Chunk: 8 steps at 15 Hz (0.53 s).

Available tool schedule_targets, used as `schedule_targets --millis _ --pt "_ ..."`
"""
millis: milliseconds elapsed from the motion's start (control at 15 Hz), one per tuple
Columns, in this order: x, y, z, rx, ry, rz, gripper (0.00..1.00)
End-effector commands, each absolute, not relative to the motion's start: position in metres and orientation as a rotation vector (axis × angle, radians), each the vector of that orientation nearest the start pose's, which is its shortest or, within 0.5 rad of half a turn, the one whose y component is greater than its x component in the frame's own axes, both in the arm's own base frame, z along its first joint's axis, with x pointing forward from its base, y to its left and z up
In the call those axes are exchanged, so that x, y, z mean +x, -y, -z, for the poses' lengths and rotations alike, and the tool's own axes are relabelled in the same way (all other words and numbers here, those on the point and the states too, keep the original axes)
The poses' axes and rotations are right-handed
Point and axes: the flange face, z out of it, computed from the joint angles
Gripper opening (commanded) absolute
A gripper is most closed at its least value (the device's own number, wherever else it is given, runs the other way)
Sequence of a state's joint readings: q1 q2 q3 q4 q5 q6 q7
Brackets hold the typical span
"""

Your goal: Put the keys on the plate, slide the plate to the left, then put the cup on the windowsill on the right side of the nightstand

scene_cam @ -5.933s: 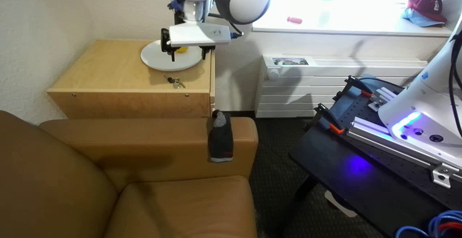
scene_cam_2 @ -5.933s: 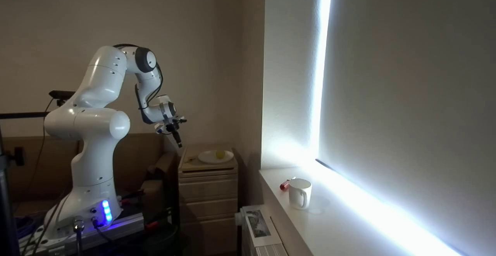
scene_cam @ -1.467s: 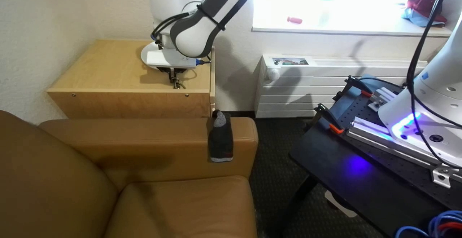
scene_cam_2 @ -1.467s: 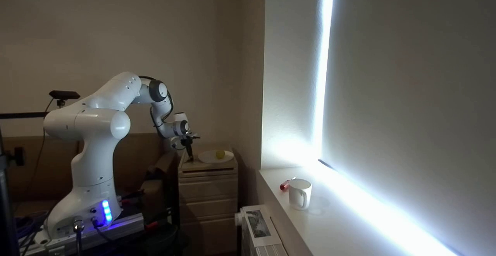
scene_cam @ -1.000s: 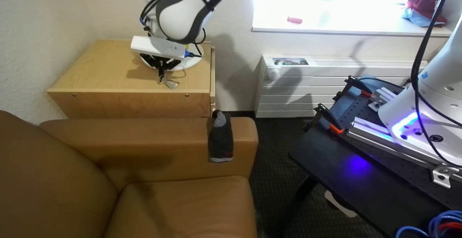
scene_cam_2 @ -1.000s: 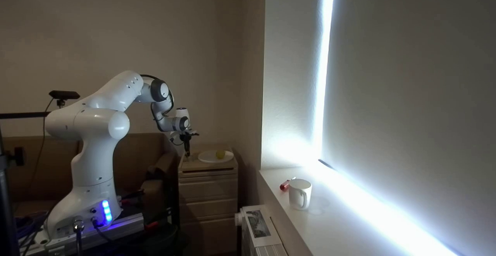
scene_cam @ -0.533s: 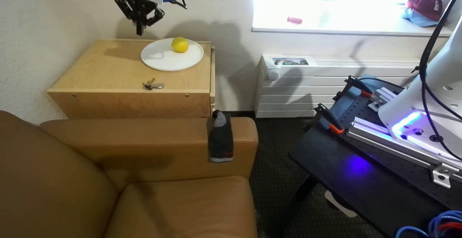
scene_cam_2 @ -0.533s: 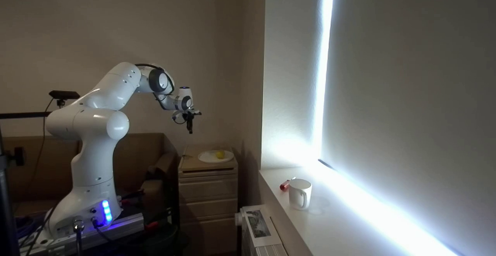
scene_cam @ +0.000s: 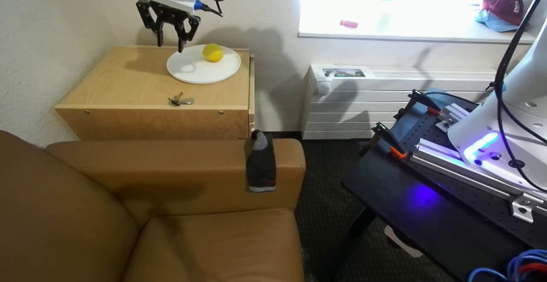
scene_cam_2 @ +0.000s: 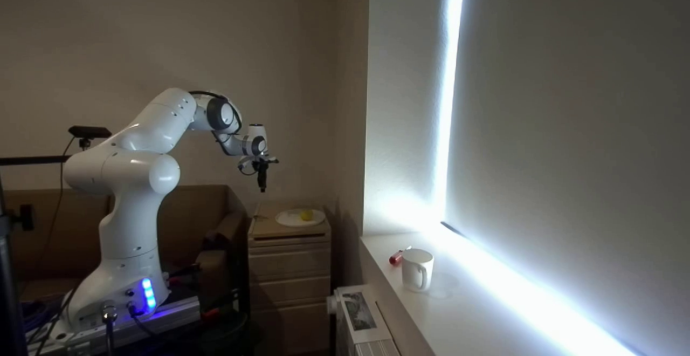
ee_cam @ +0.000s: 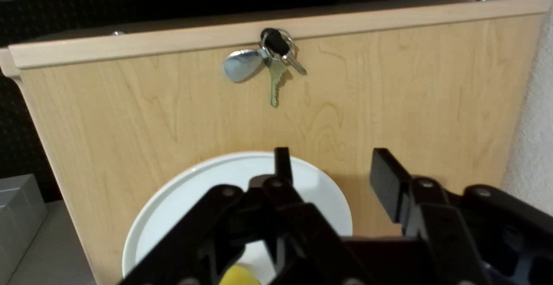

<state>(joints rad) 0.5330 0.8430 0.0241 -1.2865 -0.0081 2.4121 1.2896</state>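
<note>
In an exterior view, the hand (scene_cam: 170,48) hangs in the air above the nightstand (scene_cam: 128,81), its two fingers (scene_cam: 181,42) pointing down and spread partway apart, with nothing held between them. The keys (scene_cam: 176,101) lie on the nightstand's top close to the edge that faces the brown leather sofa (scene_cam: 192,171), lower than the hand and well apart from it. They are off the white plate (scene_cam: 188,72), which rests on the same top and bears a lemon (scene_cam: 213,53). A dark grey sock (scene_cam: 261,164) lies across the sofa's armrest, and a maroon and blue baseball cap (scene_cam: 504,6) sits at one end of the windowsill (scene_cam: 410,33). In an exterior view, the hand points down well above the nightstand, where the keys are too small to make out clearly; a white mug (scene_cam_2: 418,271) stands upright on the windowsill, a red-handled screwdriver (scene_cam_2: 396,259) just beside it. In the wrist view, one finger crosses in front of the plate and the other shows against bare wood; the keys lie beyond the fingertips, with a silver fob (ee_cam: 243,65) on their ring and a toothed key pointing toward the hand.
</note>
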Motion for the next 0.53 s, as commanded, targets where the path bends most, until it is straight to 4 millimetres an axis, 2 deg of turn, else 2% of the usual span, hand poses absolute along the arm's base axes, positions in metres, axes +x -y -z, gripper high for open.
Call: schedule_targets --millis 0,200,467 --pt "0.639 -0.418 -0.235 -2.761 -1.036 0.161 0.82" --pt "0.627 -0.432 -0.206 -2.791 -1.029 0.116 0.99" --pt "0.62 -0.441 -0.174 -2.811 -1.079 0.106 1.0"
